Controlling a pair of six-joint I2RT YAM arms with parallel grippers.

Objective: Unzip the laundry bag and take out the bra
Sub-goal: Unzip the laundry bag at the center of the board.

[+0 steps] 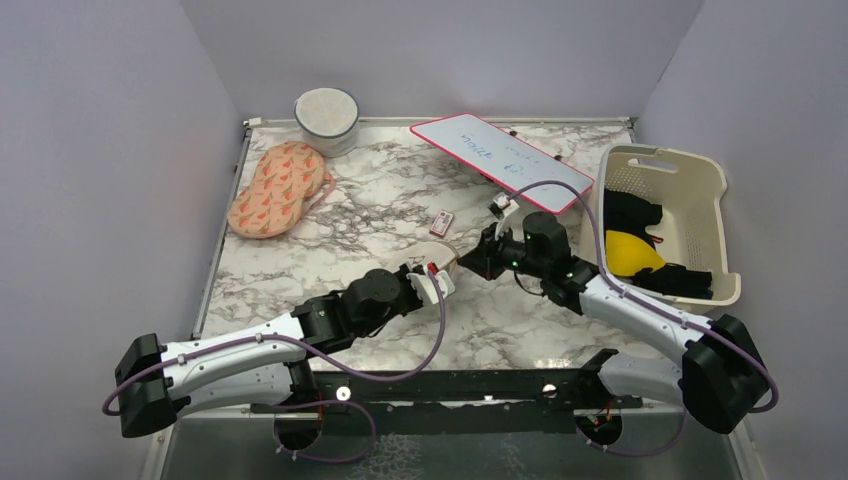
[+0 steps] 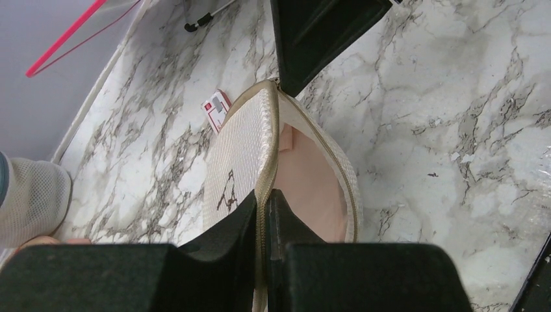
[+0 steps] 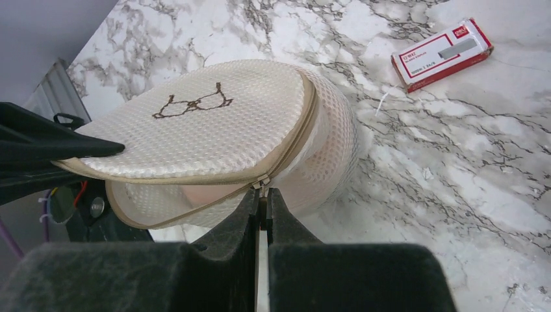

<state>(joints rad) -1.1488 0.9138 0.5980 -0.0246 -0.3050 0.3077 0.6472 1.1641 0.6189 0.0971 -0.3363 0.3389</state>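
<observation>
The laundry bag (image 3: pixel 201 123) is a round cream mesh pouch with a brown spectacles-like mark, held up off the marble between both grippers, and its zip is partly open. In the top view the laundry bag (image 1: pixel 432 253) is partly hidden by the arms. The pink-beige bra (image 2: pixel 312 182) shows inside the gap. It also shows in the right wrist view (image 3: pixel 195 194). My left gripper (image 2: pixel 265 203) is shut on the bag's zipper edge. My right gripper (image 3: pixel 262 198) is shut on the zip pull (image 3: pixel 261 184). In the top view the left gripper (image 1: pixel 437 277) and right gripper (image 1: pixel 478 262) meet at the table's middle.
A small red-and-white box (image 3: pixel 442 53) lies beside the bag. An orange-patterned peach pouch (image 1: pixel 280 188) and a round mesh tub (image 1: pixel 326 118) are at the back left. A whiteboard (image 1: pixel 500 160) is at the back. A cream basket (image 1: pixel 700 180) with black and yellow clothes stands at the right.
</observation>
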